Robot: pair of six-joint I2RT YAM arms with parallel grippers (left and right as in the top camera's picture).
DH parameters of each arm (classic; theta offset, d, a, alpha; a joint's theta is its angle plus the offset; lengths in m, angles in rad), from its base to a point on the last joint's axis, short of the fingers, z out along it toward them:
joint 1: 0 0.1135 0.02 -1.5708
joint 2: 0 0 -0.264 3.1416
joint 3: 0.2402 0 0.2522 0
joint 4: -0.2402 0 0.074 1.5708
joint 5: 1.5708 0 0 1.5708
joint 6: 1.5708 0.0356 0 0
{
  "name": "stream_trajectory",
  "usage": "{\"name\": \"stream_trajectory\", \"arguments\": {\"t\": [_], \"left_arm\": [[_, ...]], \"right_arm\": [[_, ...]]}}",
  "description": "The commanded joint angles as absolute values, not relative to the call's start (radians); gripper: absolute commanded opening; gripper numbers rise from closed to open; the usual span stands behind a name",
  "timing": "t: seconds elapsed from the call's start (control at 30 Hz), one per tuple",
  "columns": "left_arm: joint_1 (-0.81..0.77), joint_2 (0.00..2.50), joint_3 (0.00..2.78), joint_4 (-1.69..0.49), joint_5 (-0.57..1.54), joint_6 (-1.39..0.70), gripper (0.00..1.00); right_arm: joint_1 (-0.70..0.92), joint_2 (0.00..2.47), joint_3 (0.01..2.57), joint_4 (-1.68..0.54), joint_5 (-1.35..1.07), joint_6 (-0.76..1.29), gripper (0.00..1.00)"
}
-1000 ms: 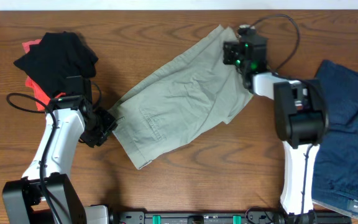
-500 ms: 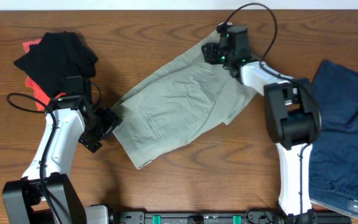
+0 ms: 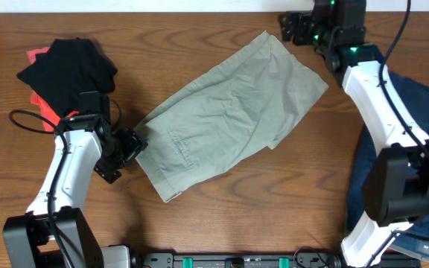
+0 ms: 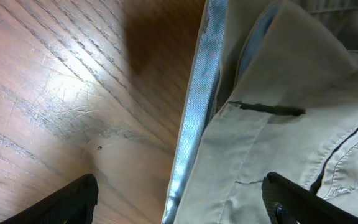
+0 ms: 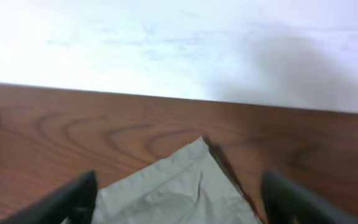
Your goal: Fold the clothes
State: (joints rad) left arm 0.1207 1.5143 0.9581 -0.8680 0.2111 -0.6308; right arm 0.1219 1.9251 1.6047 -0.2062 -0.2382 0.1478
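The clothes at the centre are light khaki shorts (image 3: pixel 229 119), lying flat and slanted across the table, back pocket up. My left gripper (image 3: pixel 131 151) is open at their waistband end. In the left wrist view its fingers (image 4: pixel 67 200) straddle the shorts' edge (image 4: pixel 194 124) without gripping, so the left gripper (image 4: pixel 179 208) holds nothing. My right gripper (image 3: pixel 286 27) is open just past the far corner of the shorts. In the right wrist view that gripper (image 5: pixel 179 208) has the pointed corner (image 5: pixel 182 177) lying free between its fingers.
A black garment (image 3: pixel 69 65) lies on an orange-red piece (image 3: pixel 45 106) at the far left. Navy denim (image 3: pixel 423 141) is spread at the right edge, partly under my right arm. A pale wall (image 5: pixel 166 43) rises behind the table's far edge.
Both grippers opened. My right gripper let go of the shorts and drew back toward the far right edge, and the shorts' right end now lies spread flat. The left arm barely moved.
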Motion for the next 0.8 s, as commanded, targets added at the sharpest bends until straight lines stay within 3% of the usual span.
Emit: {"name": "stream_trajectory", "arguments": {"t": [0.0,0.2,0.5,0.67,0.77], "left_arm": [[0.123,1.517,0.964,-0.874,0.213,-0.620,0.86],[0.123,1.517,0.964,-0.871,0.213,-0.620,0.86],[0.123,1.517,0.964,-0.859,0.213,-0.621,0.86],[0.123,1.517,0.964,-0.859,0.213,-0.621,0.86],[0.123,1.517,0.964,-0.859,0.213,-0.621,0.86]], "right_arm": [[0.132,2.020,1.591,-0.211,-0.235,0.140,0.66],[0.136,2.179,1.591,-0.105,-0.236,0.141,0.73],[0.167,2.347,1.591,0.128,-0.213,0.141,0.73],[0.175,2.387,1.591,0.177,-0.137,0.141,0.69],[0.175,2.392,1.591,0.183,-0.116,0.141,0.61]]}}
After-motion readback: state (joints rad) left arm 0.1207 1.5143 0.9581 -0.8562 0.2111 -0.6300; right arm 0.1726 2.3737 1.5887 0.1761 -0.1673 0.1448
